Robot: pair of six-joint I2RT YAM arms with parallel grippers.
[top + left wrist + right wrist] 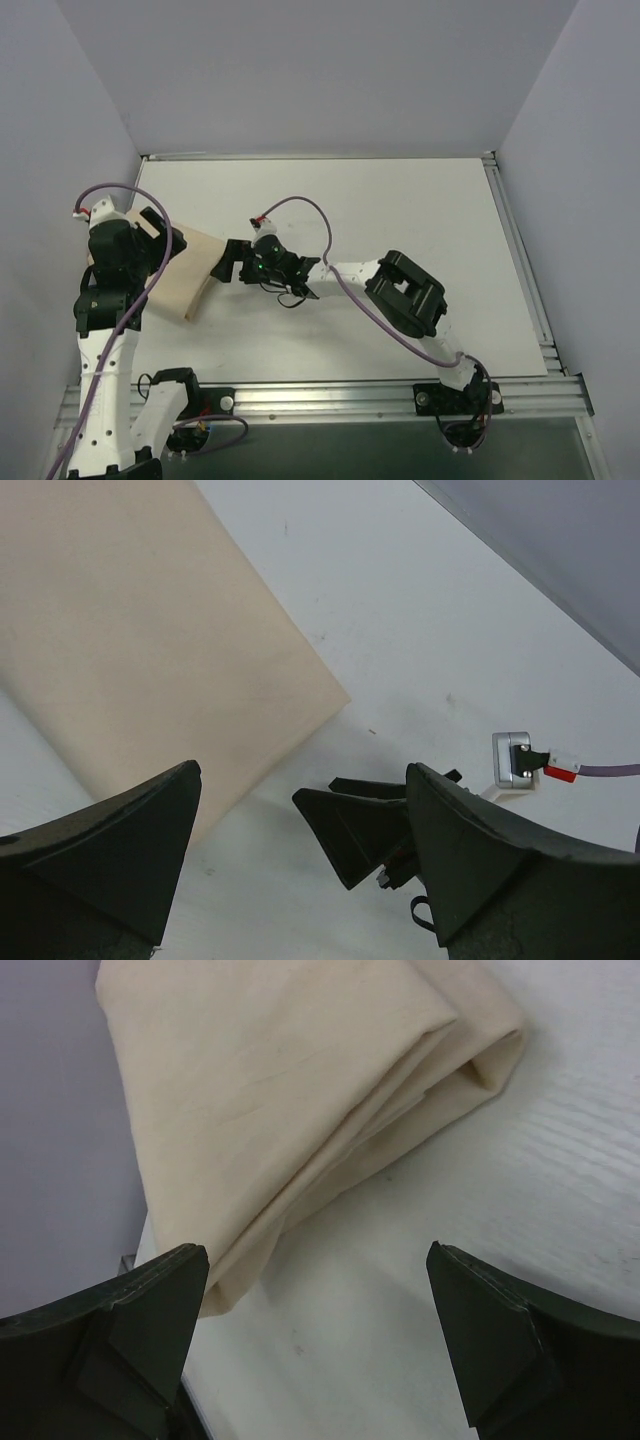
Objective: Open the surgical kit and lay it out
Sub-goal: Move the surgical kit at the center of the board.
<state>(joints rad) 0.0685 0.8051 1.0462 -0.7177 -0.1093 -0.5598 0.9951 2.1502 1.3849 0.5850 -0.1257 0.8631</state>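
The white surface (400,220) is taken up on its left by the beige wrapping cloth (195,278), lying folded. Left fingers (120,860) are spread wide by its left end, right fingers (130,1330) spread just off its right edge, nothing gripped tbh.

Pretty bare setup here: a white table (400,200) boxed in by plain pale grey walls, one at the back (320,70), one on the left (50,150) and one on the right (590,150). Aluminium rail (330,398) runs along the table's near edge, with thinner metal strips on the far edge (320,156) and right edge (520,260). Lighting is soft and even, with only faint shadows.
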